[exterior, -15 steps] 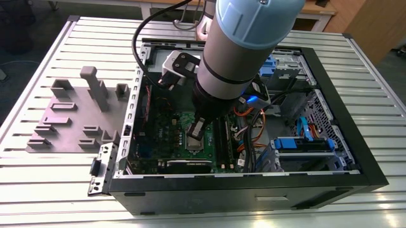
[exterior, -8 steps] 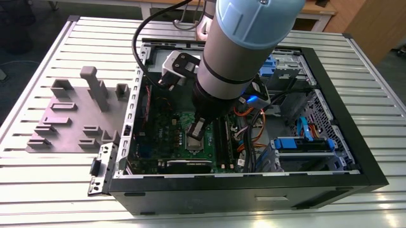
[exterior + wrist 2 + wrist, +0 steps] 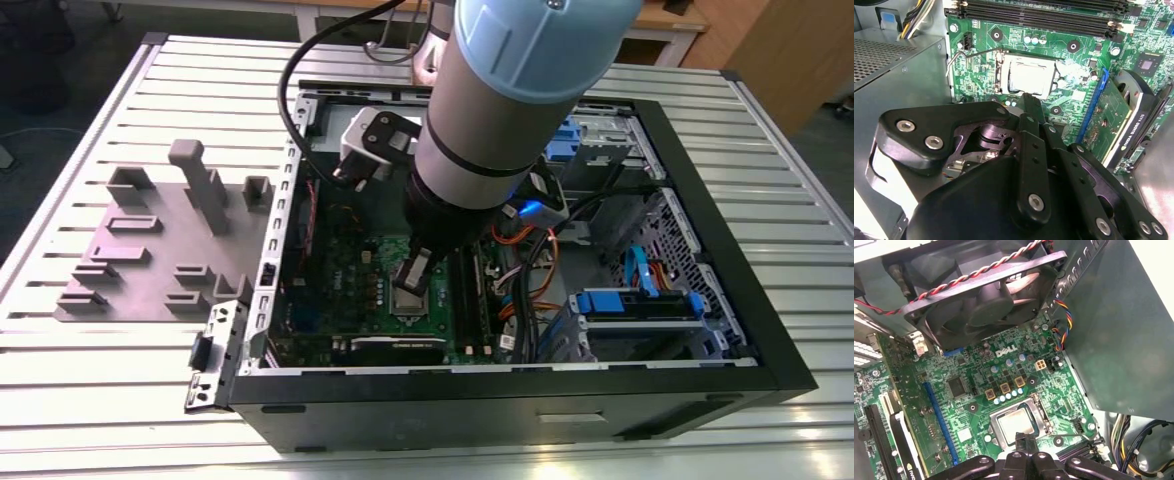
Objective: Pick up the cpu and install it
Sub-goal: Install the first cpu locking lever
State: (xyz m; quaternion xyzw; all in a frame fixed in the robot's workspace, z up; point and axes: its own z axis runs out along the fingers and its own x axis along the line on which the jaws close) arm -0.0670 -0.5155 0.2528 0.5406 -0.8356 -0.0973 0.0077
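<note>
One cpu (image 3: 1016,424), one fan (image 3: 989,302).

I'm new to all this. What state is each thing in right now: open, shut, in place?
cpu: lying flat in the motherboard socket.
gripper: fingers shut, tips just over the cpu's edge.
computer case: open, insides exposed.
cooling fan: blades look still.
</note>
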